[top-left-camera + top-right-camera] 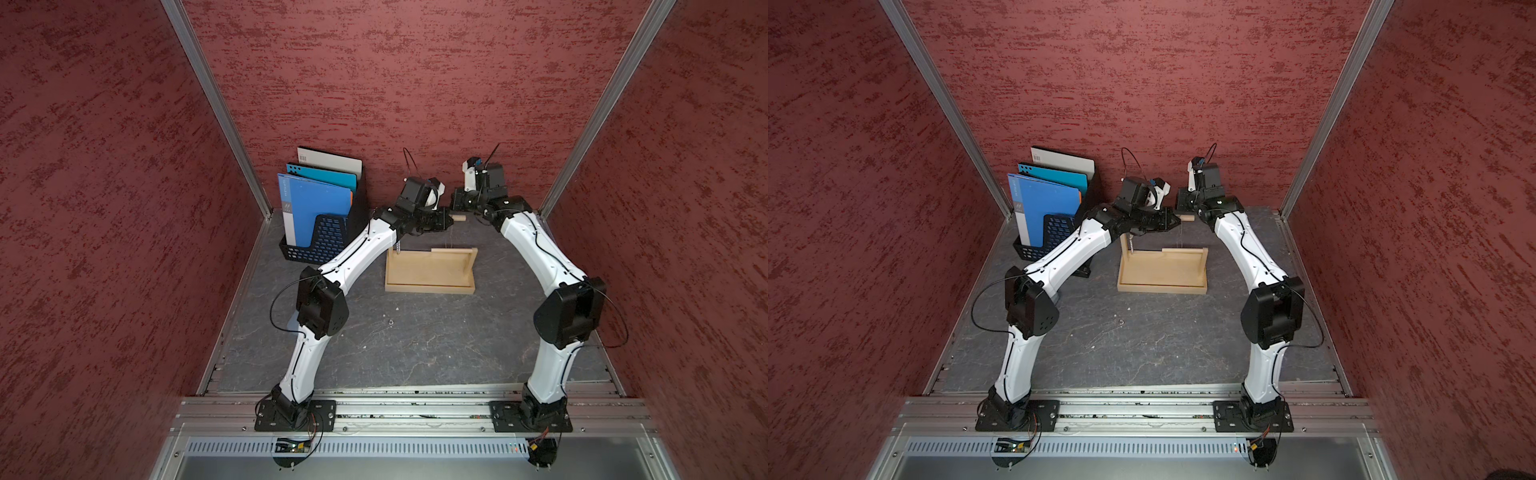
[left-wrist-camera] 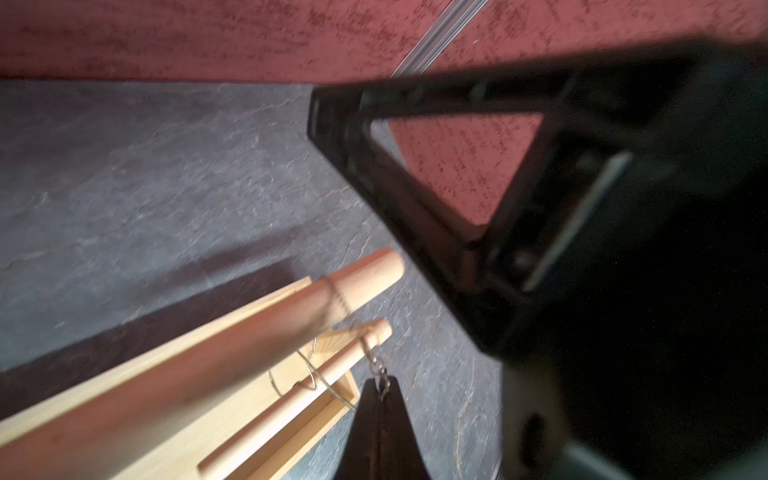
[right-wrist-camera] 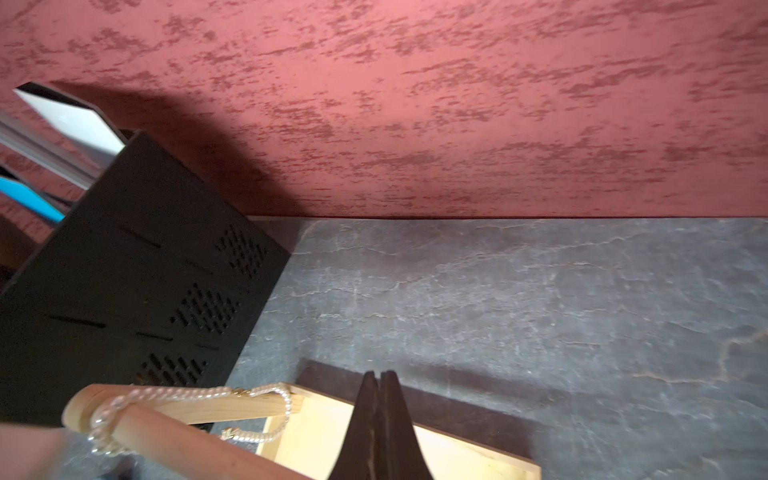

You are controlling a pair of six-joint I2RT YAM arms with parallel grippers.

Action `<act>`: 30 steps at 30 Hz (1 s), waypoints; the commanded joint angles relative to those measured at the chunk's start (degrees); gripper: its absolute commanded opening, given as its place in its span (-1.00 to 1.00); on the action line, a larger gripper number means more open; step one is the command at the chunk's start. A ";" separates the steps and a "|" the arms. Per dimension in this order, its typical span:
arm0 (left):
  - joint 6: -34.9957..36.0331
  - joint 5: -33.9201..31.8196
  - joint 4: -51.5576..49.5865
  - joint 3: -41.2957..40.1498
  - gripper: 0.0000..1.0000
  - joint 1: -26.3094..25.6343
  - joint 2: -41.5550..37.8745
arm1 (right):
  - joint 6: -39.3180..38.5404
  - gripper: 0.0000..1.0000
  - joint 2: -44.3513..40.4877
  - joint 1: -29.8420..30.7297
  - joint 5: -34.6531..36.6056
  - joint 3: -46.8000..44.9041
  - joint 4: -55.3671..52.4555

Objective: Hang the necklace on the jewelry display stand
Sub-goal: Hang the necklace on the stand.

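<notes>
One fine necklace: left wrist, not right.

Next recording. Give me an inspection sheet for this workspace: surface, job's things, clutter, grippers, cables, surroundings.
Surface: dark grey stone-look table; one small loose bit lies on the near side of the stand.
Job's things: jewelry display stand upright at mid-table; fine chain necklace crosses both its bars, not yet released.
Clutter: pearl strand draped on the stand; black mesh file rack with folders at the back left.
Grippers: left gripper shut on the chain's clasp end; right gripper shut, holding nothing.
Cables: black loops at the arms' elbows, clear of the stand.
Surroundings: red textured walls, aluminium frame.
</notes>
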 commanded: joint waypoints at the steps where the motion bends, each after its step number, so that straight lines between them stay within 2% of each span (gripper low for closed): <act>1: -0.26 -1.32 2.26 -4.26 -1.00 1.42 -5.56 | 0.11 -1.00 1.63 2.16 -1.81 3.09 -2.03; 7: -0.55 -1.68 3.02 -10.12 -1.00 3.86 -9.80 | 0.19 -1.00 3.20 4.28 -1.78 4.72 -3.02; 16: 0.38 -1.25 0.72 -8.89 -1.00 6.59 -9.78 | -0.69 -1.00 1.64 4.56 -0.35 3.53 -2.95; 24: 0.62 -0.18 -1.14 -7.32 -1.00 8.40 -8.38 | -1.04 -1.00 2.70 4.73 -4.42 3.34 -3.87; 30: 0.88 -0.12 -1.81 -6.58 -1.00 8.92 -7.64 | -1.05 -1.00 2.40 5.46 -4.63 1.87 -3.34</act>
